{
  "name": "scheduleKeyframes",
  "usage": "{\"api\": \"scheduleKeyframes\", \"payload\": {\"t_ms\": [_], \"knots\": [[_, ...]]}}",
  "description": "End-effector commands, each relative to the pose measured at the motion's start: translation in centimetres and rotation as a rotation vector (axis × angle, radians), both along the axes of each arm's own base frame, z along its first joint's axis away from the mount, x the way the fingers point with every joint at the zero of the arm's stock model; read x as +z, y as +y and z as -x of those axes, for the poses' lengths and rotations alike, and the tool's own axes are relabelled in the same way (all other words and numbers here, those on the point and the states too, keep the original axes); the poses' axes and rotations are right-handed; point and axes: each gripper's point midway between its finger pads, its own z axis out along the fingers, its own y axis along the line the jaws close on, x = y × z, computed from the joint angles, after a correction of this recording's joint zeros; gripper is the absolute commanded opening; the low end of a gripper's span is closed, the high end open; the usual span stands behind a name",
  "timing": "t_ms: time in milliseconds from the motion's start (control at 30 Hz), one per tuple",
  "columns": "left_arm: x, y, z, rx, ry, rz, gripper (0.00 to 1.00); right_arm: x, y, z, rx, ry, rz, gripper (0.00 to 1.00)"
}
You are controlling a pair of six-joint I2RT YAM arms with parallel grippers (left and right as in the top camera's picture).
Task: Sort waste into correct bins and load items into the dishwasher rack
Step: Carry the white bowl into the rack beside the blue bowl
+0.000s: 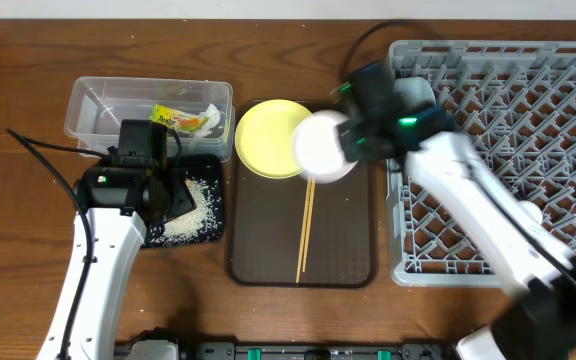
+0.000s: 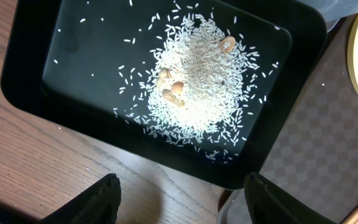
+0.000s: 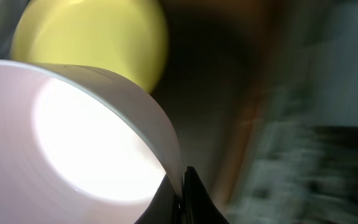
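My right gripper [image 1: 353,140] is shut on the rim of the white bowl [image 1: 323,147] and holds it above the brown tray, over the yellow plate's edge; in the right wrist view the white bowl [image 3: 73,130] fills the left, pinched between the fingers [image 3: 182,186]. The yellow plate [image 1: 268,137] lies at the tray's back left. Two chopsticks [image 1: 306,232] lie on the tray. My left gripper [image 2: 179,199] is open and empty over the black tray [image 2: 30,81], which holds rice grains [image 2: 197,81] and a few nuts. The snack wrapper [image 1: 183,120] lies in the clear tub [image 1: 93,110]. The dishwasher rack [image 1: 508,150] stands at the right.
The dark brown serving tray [image 1: 338,240] sits in the middle between the black tray and the rack. Bare wooden table lies along the front and far left. The blue bowl and the small cup are partly in view in the rack.
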Motion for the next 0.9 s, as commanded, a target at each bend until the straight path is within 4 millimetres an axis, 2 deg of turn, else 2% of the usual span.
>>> {"api": "scheduleKeyframes", "payload": {"t_ms": [0,200,300,433,600,733,867], "knots": [[0.2,0.4,-0.1,0.013,-0.002,-0.014,0.66,4.3,-6.9,-2.1,-0.152,-0.173,0.18,0.01],[0.2,0.3,-0.2,0.013,-0.006,-0.014,0.66,10.1,-19.1,-3.7,-0.506,-0.381,0.551,0.01],[0.2,0.3,-0.3,0.013,-0.01,-0.013,0.66,11.9,-22.8,-4.3,-0.605,-0.434,0.667,0.01],[0.2,0.3,-0.3,0.013,-0.011,-0.013,0.67,13.2,-26.4,-5.8,-0.668,-0.463,0.831,0.01],[0.2,0.3,-0.3,0.013,-0.011,-0.013,0.66,13.4,-29.8,-6.9,-0.764,-0.451,1.01,0.01],[0.2,0.3,-0.4,0.013,-0.014,-0.013,0.66,11.6,-31.0,-8.4,-0.783,-0.435,1.043,0.01],[0.2,0.3,-0.4,0.013,-0.014,-0.013,0.66,8.7,-31.4,-9.7,-0.763,-0.39,1.063,0.01]]}}
